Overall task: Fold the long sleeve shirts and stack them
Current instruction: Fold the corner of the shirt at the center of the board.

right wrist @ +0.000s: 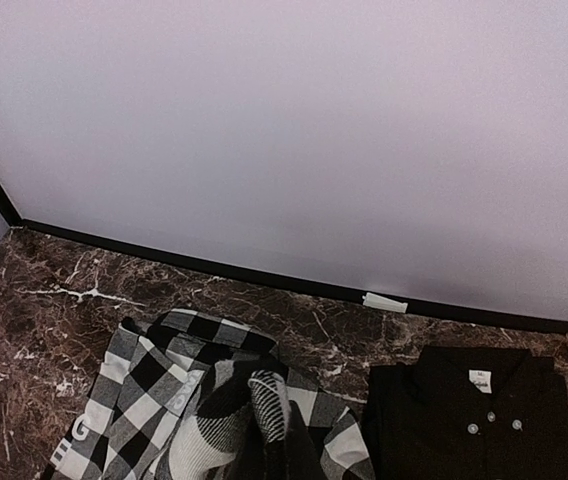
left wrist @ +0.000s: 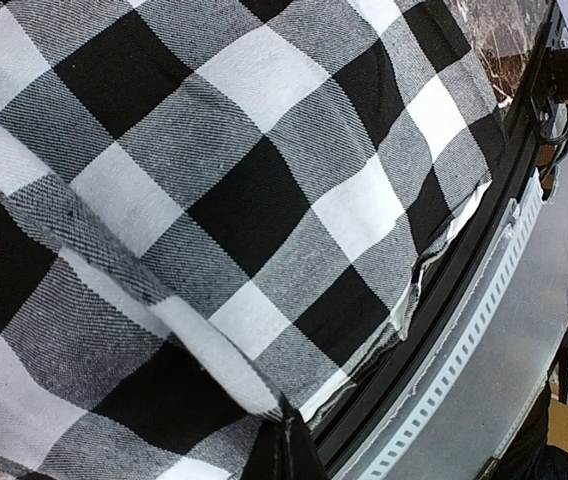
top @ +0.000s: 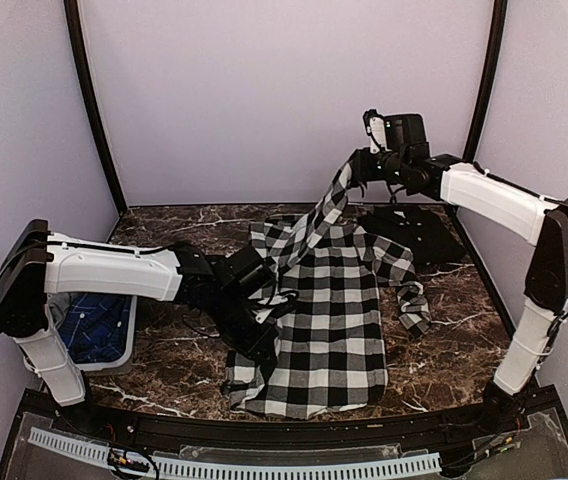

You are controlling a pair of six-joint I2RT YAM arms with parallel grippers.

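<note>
Top view: the checked shirt (top: 324,330) lies spread flat, centre of view. The right gripper (top: 361,172) is high above the shirt's far edge, jaws clamped on one sleeve (top: 326,215), which is pulled taut. The left gripper (top: 262,340) sits low at the shirt's left edge. We judge the sleeve fold is in hand; next, the sleeve needs carrying across the shirt's body and laying flat. The basket (top: 104,366), left of the shirt, holds blue cloth (top: 89,330).

Left wrist: checks fill the view, and we can't tell how the jaws stand.

Right wrist: the sleeve rises toward the camera. A folded black shirt (right wrist: 474,420) lies just right of the checked shirt.
</note>
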